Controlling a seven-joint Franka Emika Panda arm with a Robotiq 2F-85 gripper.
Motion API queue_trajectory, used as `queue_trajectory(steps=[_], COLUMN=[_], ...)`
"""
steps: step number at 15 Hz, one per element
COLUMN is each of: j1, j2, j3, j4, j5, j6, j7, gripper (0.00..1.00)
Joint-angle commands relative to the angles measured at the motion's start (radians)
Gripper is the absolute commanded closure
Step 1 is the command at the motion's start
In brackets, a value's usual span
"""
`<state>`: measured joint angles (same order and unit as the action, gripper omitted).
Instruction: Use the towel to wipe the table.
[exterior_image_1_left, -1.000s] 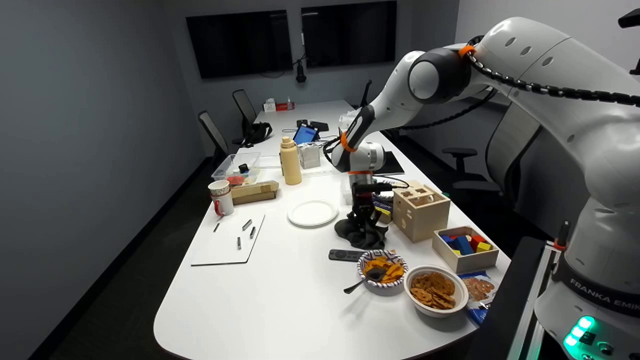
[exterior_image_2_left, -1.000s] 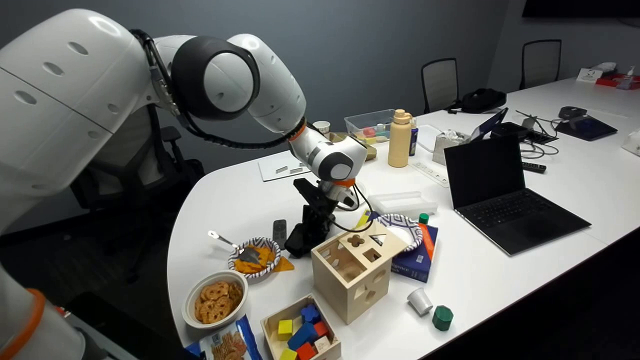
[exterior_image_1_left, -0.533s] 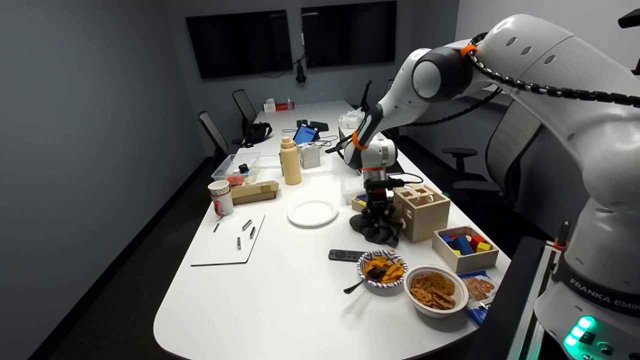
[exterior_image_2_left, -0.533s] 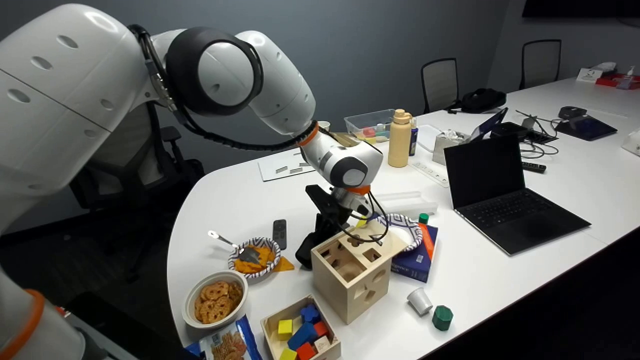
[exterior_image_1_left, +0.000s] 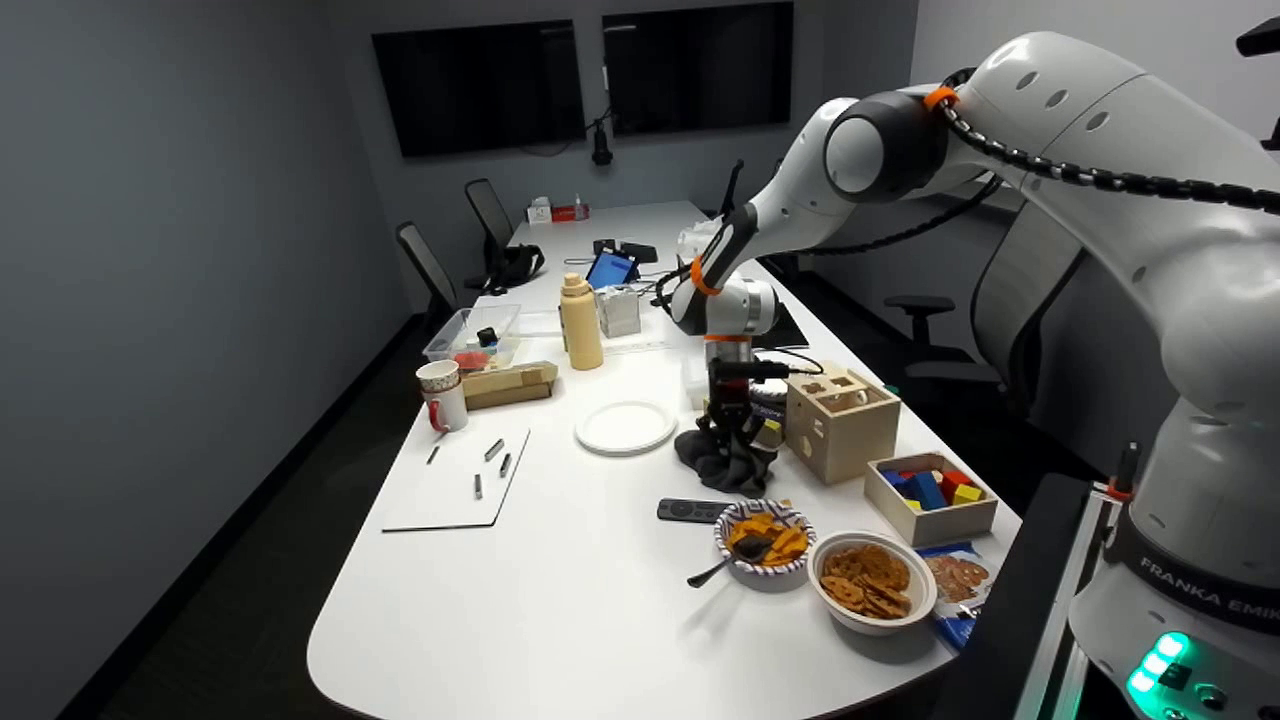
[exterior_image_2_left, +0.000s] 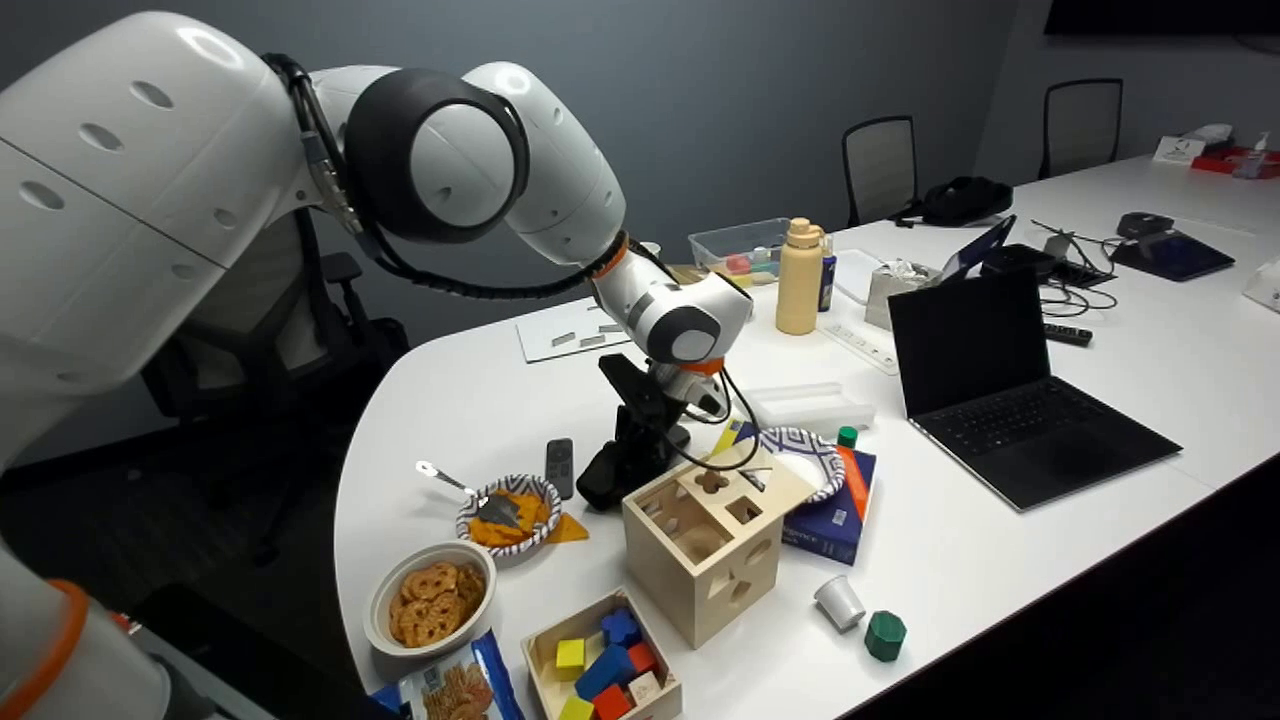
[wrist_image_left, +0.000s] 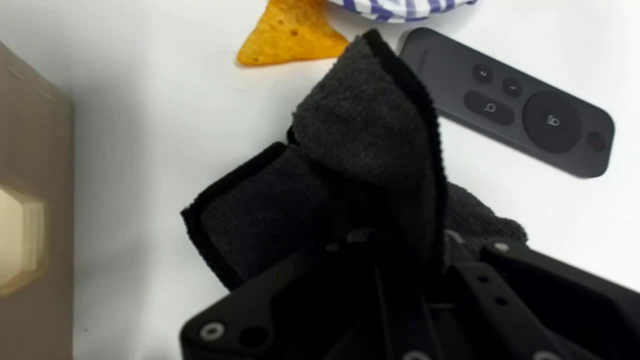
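Wrist view: the gripper (wrist_image_left: 405, 244) had its fingers clenched on the charcoal towel (wrist_image_left: 375, 130)
Towel's place: on or just above the table (exterior_image_1_left: 500, 620), inward of the edge beside the shape sorter (exterior_image_1_left: 850, 440)
Handling: probably light, limp; bunched middle seemed the best hold

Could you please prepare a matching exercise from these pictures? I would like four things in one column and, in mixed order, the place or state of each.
Things
1. Towel
2. Spoon
3. Laptop
4. Bottle

Places and states
a. open, with a dark screen
b. upright and pale yellow
c. clamped in the gripper
d. resting in the chip bowl

Right pairs: 1-c, 2-d, 3-a, 4-b
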<state>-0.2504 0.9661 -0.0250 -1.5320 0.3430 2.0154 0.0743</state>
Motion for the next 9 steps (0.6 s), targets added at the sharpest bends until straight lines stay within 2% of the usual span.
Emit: queue_trajectory(steps=[1,4,9], j1=[-0.004,0.002,0.025], j2=[0.047,0.056,-0.005], j3=[0.025,0.029,-0.007], j4=[0.076,0.088,0.017], j5=[0.007,-0.008,-0.043], j6=[-0.027,-0.071,-0.135], j7=[-0.040,-0.051,-0.016], gripper=[0.98,0.98,0.98])
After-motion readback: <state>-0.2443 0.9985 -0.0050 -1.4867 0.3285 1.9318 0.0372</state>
